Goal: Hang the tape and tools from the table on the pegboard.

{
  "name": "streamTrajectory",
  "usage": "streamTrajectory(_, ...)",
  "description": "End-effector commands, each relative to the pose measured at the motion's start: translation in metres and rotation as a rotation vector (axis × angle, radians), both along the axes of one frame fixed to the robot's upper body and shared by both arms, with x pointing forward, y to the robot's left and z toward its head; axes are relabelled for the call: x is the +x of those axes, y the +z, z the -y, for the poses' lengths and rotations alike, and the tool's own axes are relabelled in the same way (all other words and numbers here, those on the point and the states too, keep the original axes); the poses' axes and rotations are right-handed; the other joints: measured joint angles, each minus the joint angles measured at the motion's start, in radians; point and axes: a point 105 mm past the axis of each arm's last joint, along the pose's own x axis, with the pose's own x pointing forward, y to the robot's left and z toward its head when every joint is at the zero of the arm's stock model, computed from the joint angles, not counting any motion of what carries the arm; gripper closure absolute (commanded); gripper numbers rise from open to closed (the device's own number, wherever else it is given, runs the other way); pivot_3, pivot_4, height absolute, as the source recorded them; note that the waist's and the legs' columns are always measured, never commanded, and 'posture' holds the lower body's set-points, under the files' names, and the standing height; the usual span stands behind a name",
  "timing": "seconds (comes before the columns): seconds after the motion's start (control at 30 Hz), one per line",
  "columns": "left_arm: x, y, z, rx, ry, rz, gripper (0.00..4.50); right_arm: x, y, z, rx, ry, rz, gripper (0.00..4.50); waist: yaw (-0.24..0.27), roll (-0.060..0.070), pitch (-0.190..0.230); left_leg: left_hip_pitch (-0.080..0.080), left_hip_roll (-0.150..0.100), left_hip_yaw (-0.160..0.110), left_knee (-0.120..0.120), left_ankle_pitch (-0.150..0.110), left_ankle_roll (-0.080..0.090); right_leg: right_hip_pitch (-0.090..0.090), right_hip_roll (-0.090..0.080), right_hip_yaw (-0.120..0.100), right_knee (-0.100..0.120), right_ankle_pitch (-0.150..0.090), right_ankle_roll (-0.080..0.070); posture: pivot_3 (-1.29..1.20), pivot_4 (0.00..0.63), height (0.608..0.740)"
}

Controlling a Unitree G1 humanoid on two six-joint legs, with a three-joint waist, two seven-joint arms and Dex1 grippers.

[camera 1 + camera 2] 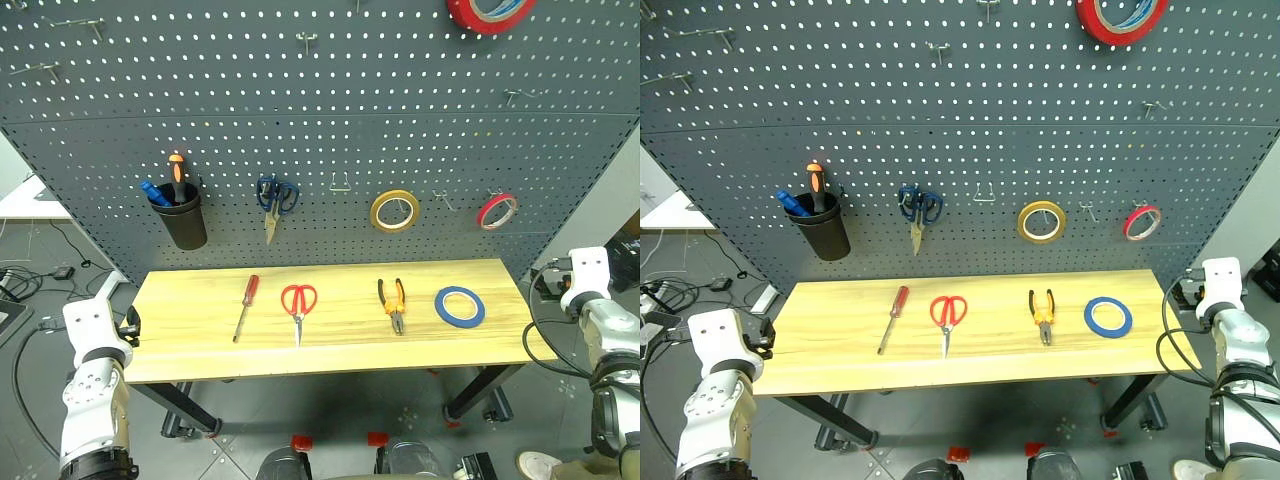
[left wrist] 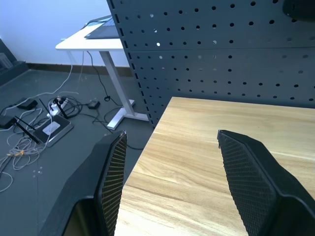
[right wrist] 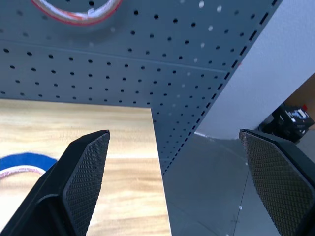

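Note:
On the light wooden table [image 1: 340,345] lie, left to right, a slim red-handled screwdriver [image 1: 246,305], red-handled scissors [image 1: 298,302], orange-and-black pliers [image 1: 392,303] and the flat blue tape ring [image 1: 460,306]. Behind it stands the dark grey pegboard [image 1: 320,110]. My left gripper [image 2: 172,133] is open and empty over the table's left end, far from the tools. Off the table's right end, my right gripper [image 3: 174,132] is open wide and empty, with the blue tape [image 3: 19,164] just inside the table edge.
On the pegboard hang a black cup [image 1: 185,215] with an orange-handled screwdriver, dark blue scissors [image 1: 276,198], a yellow tape ring [image 1: 395,210], a small red ring [image 1: 497,210] and a big red roll [image 1: 490,10]. Bare hooks [image 1: 340,185] sit between them. Cables [image 2: 34,123] cover the floor on the left.

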Motion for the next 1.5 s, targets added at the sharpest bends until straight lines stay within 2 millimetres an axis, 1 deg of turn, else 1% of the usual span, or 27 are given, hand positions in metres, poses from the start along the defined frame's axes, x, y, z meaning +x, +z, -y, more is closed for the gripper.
streamTrajectory(0.03,0.005,0.022,0.0,0.07,-0.021,0.057,1.41,0.005,0.014,0.0,-0.029,0.007,0.054,0.0,-0.001,0.0,0.0,0.001,0.0,0.001,0.0,0.0,0.0,0.0,0.0,0.001,0.0,0.0,0.0,-0.12,0.0,0.74)
streamTrajectory(0.23,0.003,0.016,-0.001,0.047,-0.022,0.038,1.41,0.006,0.009,-0.006,-0.036,0.043,0.038,0.0,-0.003,0.0,0.0,0.005,0.0,0.005,-0.002,-0.001,-0.001,0.002,0.0,0.005,0.0,0.0,0.0,-0.12,0.0,0.74)
streamTrajectory(0.33,0.001,0.016,0.003,0.05,-0.046,0.045,1.41,0.006,0.007,-0.013,-0.034,0.082,0.03,0.0,-0.005,-0.001,0.0,0.007,0.001,0.008,-0.002,-0.001,-0.002,0.001,0.0,0.008,0.0,0.0,0.0,-0.12,0.008,0.74)
streamTrajectory(0.43,0.003,0.026,0.014,0.139,-0.119,0.049,1.41,0.004,-0.004,-0.033,-0.096,0.219,-0.02,0.0,-0.006,-0.004,0.002,0.007,0.001,0.01,-0.003,-0.002,-0.002,0.0,0.0,0.01,0.0,0.0,0.0,-0.14,0.027,0.74)
streamTrajectory(0.5,0.009,0.033,0.03,0.161,-0.199,0.061,1.41,0.001,-0.011,-0.054,-0.122,0.331,-0.047,0.0,-0.004,-0.006,0.004,0.007,0.001,0.01,-0.004,-0.002,-0.003,0.0,0.0,0.011,0.0,0.0,0.0,-0.14,0.047,0.74)
streamTrajectory(0.53,0.011,0.035,0.035,0.164,-0.228,0.064,1.41,-0.001,-0.013,-0.061,-0.122,0.365,-0.053,0.0,-0.003,-0.006,0.007,0.007,0.001,0.011,-0.004,-0.003,-0.004,0.0,0.0,0.011,0.0,0.0,0.001,-0.15,0.059,0.74)
streamTrajectory(0.57,0.014,0.038,0.044,0.167,-0.277,0.066,1.41,-0.004,-0.015,-0.069,-0.125,0.4,-0.063,0.0,-0.002,-0.006,0.012,0.007,0.002,0.011,-0.004,-0.004,-0.005,0.0,0.0,0.011,0.0,0.0,0.001,-0.15,0.073,0.74)
streamTrajectory(0.63,0.027,0.045,0.069,0.186,-0.414,0.053,1.41,-0.008,-0.017,-0.086,-0.131,0.45,-0.076,0.0,0.002,-0.003,0.027,0.008,0.002,0.011,-0.004,-0.004,-0.005,0.0,0.0,0.012,0.0,-0.003,0.005,-0.16,0.097,0.74)
streamTrajectory(0.7,0.039,0.048,0.089,0.119,-0.513,0.055,1.41,-0.011,-0.016,-0.104,-0.096,0.5,-0.095,0.0,0.008,0.0,0.043,0.008,0.002,0.011,-0.004,-0.004,-0.005,-0.001,0.0,0.013,0.0,-0.002,0.005,-0.17,0.122,0.74)
streamTrajectory(0.73,0.044,0.049,0.1,0.105,-0.57,0.05,1.41,-0.013,-0.016,-0.109,-0.083,0.51,-0.115,0.0,0.009,0.001,0.049,0.008,0.002,0.012,-0.004,-0.004,-0.005,-0.002,0.0,0.014,0.0,-0.002,0.004,-0.17,0.137,0.74)
streamTrajectory(0.77,0.047,0.051,0.106,0.1,-0.61,0.044,1.41,-0.015,-0.015,-0.113,-0.075,0.515,-0.129,0.0,0.01,0.002,0.059,0.008,0.002,0.012,-0.004,-0.004,-0.005,-0.003,0.0,0.014,0.0,-0.002,0.004,-0.18,0.148,0.74)
streamTrajectory(0.8,0.052,0.052,0.118,0.119,-0.672,0.03,1.41,-0.016,-0.014,-0.118,-0.061,0.523,-0.148,0.0,0.011,0.002,0.067,0.008,0.002,0.012,-0.004,-0.004,-0.005,-0.003,0.0,0.014,0.0,-0.002,0.004,-0.18,0.161,0.74)
streamTrajectory(0.83,0.059,0.053,0.135,0.131,-0.756,0.017,1.41,-0.016,-0.014,-0.122,-0.061,0.529,-0.171,0.0,0.012,0.002,0.076,0.007,0.002,0.013,-0.004,-0.004,-0.005,-0.003,0.0,0.014,0.0,-0.002,0.004,-0.19,0.188,0.74)
streamTrajectory(0.87,0.063,0.054,0.145,0.138,-0.811,0.009,1.41,-0.017,-0.012,-0.125,-0.062,0.533,-0.187,0.0,0.012,0.0,0.093,0.006,0.002,0.013,-0.004,-0.003,-0.003,-0.003,0.0,0.014,0.0,-0.002,0.004,-0.2,0.205,0.74)
streamTrajectory(0.9,0.069,0.054,0.165,0.137,-0.904,-0.004,1.41,-0.015,-0.011,-0.129,-0.055,0.541,-0.201,0.0,0.012,0.0,0.106,0.007,0.002,0.012,-0.004,-0.002,-0.002,-0.004,0.0,0.014,0.0,0.0,-0.001,-0.2,0.205,0.74)
streamTrajectory(0.93,0.073,0.055,0.179,0.151,-0.978,-0.018,1.41,-0.014,-0.01,-0.131,-0.064,0.547,-0.219,0.0,0.012,-0.002,0.114,0.005,0.002,0.013,-0.004,-0.002,-0.002,-0.004,0.0,0.014,0.0,0.001,-0.001,-0.21,0.236,0.74)
streamTrajectory(0.97,0.075,0.055,0.191,0.171,-1.046,-0.028,1.41,-0.012,-0.01,-0.133,-0.077,0.549,-0.232,0.0,0.012,-0.003,0.128,0.003,0.002,0.013,-0.004,0.0,0.001,-0.006,0.0,0.014,0.0,0.001,-0.002,-0.21,0.248,0.74)
streamTrajectory(1.0,0.077,0.055,0.202,0.196,-1.104,-0.037,1.41,-0.009,-0.009,-0.133,-0.089,0.547,-0.248,0.0,0.012,-0.004,0.143,0.005,0.002,0.013,-0.004,-0.001,0.002,-0.005,0.0,0.015,0.0,0.001,-0.002,-0.21,0.257,0.74)
streamTrajectory(1.03,0.078,0.055,0.213,0.197,-1.158,-0.038,1.41,-0.005,-0.009,-0.133,-0.096,0.546,-0.261,0.0,0.011,-0.003,0.15,0.004,0.002,0.014,-0.004,-0.001,0.002,-0.006,0.0,0.015,-0.001,0.001,-0.002,-0.21,0.262,0.74)
streamTrajectory(1.07,0.08,0.057,0.227,0.182,-1.211,-0.032,1.41,-0.001,-0.009,-0.135,-0.102,0.556,-0.272,0.0,0.008,-0.003,0.154,-0.001,0.001,0.015,-0.004,-0.001,0.002,-0.011,-0.001,0.016,-0.001,0.001,-0.002,-0.21,0.274,0.74)
streamTrajectory(1.17,0.08,0.061,0.256,0.132,-1.331,-0.022,1.41,0.008,-0.008,-0.139,-0.127,0.582,-0.299,0.0,0.006,-0.006,0.18,-0.007,0.002,0.017,-0.004,-0.001,0.002,-0.017,0.0,0.017,0.0,0.001,-0.001,-0.21,0.3,0.74)
streamTrajectory(1.2,0.08,0.063,0.265,0.133,-1.366,-0.015,1.41,0.012,-0.008,-0.138,-0.139,0.585,-0.307,0.0,0.006,-0.007,0.19,-0.01,0.002,0.017,-0.004,0.001,0.0,-0.02,0.0,0.016,0.0,0.001,-0.001,-0.21,0.3,0.74)
streamTrajectory(1.3,0.076,0.069,0.294,0.137,-1.466,0.016,1.41,0.023,-0.011,-0.136,-0.17,0.603,-0.36,0.0,0.007,-0.009,0.214,-0.01,0.002,0.017,-0.004,0.001,-0.001,-0.02,0.0,0.016,-0.001,-0.001,0.002,-0.21,0.32,0.74)
streamTrajectory(1.37,0.07,0.071,0.308,0.145,-1.531,0.035,1.41,0.028,-0.014,-0.135,-0.192,0.624,-0.408,0.0,0.007,-0.009,0.227,-0.011,0.001,0.018,-0.004,0.0,0.0,-0.02,-0.001,0.016,-0.002,-0.001,0.002,-0.22,0.328,0.74)
streamTrajectory(1.5,0.06,0.069,0.317,0.146,-1.617,0.027,1.41,0.033,-0.019,-0.13,-0.192,0.651,-0.499,0.0,0.006,-0.009,0.246,-0.011,0.001,0.018,-0.004,0.0,0.0,-0.02,-0.002,0.016,-0.002,-0.002,0.002,-0.22,0.326,0.74)
